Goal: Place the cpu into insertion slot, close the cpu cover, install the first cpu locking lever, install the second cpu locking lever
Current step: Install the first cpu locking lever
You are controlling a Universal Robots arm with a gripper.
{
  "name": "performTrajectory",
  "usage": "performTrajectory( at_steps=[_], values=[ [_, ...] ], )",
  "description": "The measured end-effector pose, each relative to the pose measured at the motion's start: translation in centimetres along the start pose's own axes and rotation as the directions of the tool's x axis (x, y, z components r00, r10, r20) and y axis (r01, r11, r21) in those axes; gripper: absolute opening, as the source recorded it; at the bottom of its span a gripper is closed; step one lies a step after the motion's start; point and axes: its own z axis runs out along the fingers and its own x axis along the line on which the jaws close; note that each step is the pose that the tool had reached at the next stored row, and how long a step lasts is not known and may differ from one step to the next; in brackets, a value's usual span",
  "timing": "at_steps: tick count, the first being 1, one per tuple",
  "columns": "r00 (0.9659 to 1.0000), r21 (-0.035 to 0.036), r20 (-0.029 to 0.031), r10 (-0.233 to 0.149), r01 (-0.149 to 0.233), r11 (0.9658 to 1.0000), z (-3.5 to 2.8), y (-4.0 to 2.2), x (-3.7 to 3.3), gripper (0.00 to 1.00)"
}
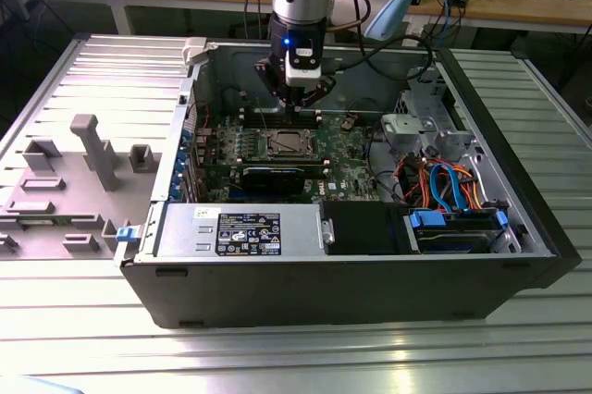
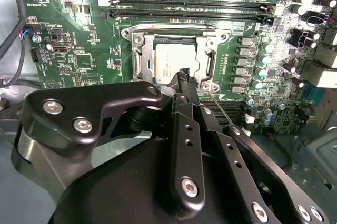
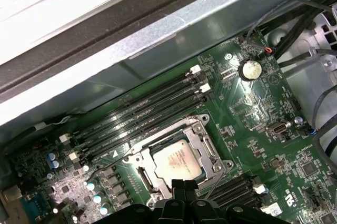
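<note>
The cpu point(image 2: 175, 62) point(image 3: 177, 161) lies flat in the insertion slot point(image 1: 282, 144) on the green motherboard, its silver-grey top facing up. The cpu cover point(image 2: 138, 56) point(image 3: 199, 132), a silver frame, lies down around it with the chip showing through its window. A thin metal lever rod point(image 2: 221, 109) point(image 3: 105, 168) runs out beside the socket. My gripper point(image 2: 184, 74) point(image 3: 182, 184) point(image 1: 296, 105) hangs just above the socket's edge, shut, with its black fingertips together and nothing between them.
Long black memory slots point(image 2: 195, 0) point(image 3: 142, 111) run beside the socket. A black graphics card point(image 1: 277, 175), a power supply point(image 1: 240, 232) and a drive cage with coloured cables point(image 1: 444, 186) stand inside the open case. Grey fixtures point(image 1: 92, 149) stand at the exterior view's left.
</note>
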Motion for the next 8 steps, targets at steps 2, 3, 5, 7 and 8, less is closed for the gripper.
performTrajectory(
  at_steps=[2, 3, 5, 7, 8],
  values=[
    [1.0000, 0.0000, 0.0001, -0.004, 0.004, 1.0000, 0.00, 0.00, 0.00, 0.11],
    [1.0000, -0.0001, 0.0002, -0.005, 0.005, 1.0000, 0.00, 0.00, 0.00, 0.11],
    [1.0000, -0.0001, 0.0003, -0.008, 0.008, 1.0000, 0.00, 0.00, 0.00, 0.11],
    [0.9999, -0.0001, 0.0003, -0.011, 0.011, 0.9999, 0.00, 0.00, 0.00, 0.11],
    [0.9999, -0.0002, 0.0004, -0.013, 0.013, 0.9999, 0.00, 0.00, 0.00, 0.11]
  ],
)
